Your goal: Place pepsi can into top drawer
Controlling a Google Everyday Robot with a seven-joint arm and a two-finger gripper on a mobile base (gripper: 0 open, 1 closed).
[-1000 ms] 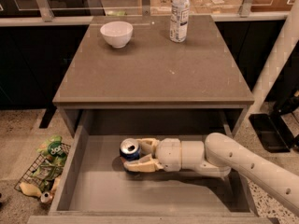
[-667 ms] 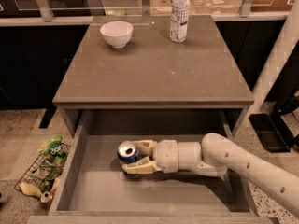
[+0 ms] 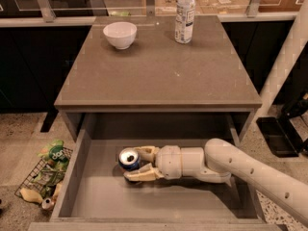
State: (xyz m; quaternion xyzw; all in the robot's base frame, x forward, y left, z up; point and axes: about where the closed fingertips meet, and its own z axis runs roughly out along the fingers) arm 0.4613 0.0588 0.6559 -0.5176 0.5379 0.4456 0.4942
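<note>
Can (image 3: pixel 129 159) sits inside the open drawer (image 3: pixel 159 201), left of centre, with the end effector (image 3: pixel 132 163) around it, one finger behind it and one in front. Versus a second ago it is a touch further left and nearer the drawer front; the arm (image 3: pixel 250 170) reaches in from the right and is slightly further in. Grasp is loosening, so the release has begun. My read: transport is basically done and the can is over a valid drop spot, so what's left is set-down, fully letting go and backing out. Hard to call: whether the can's base touches the drawer floor or hangs just above it, as the fingers and their shadow cover that contact line. Can't tell upright from tilted either; only the silver top and a strip of blue side show, no logo. The arm blocks part of the drawer's right floor, and the bottom edge of the view clips the drawer's front. Bowl (image 3: pixel 120 34) and bottle (image 3: pixel 185 14) stand on the counter (image 3: pixel 159 76), well clear of the work. Wire basket (image 3: pixel 41 177) of snack bags sits on the floor to the left; its contents are hard to make out.
</note>
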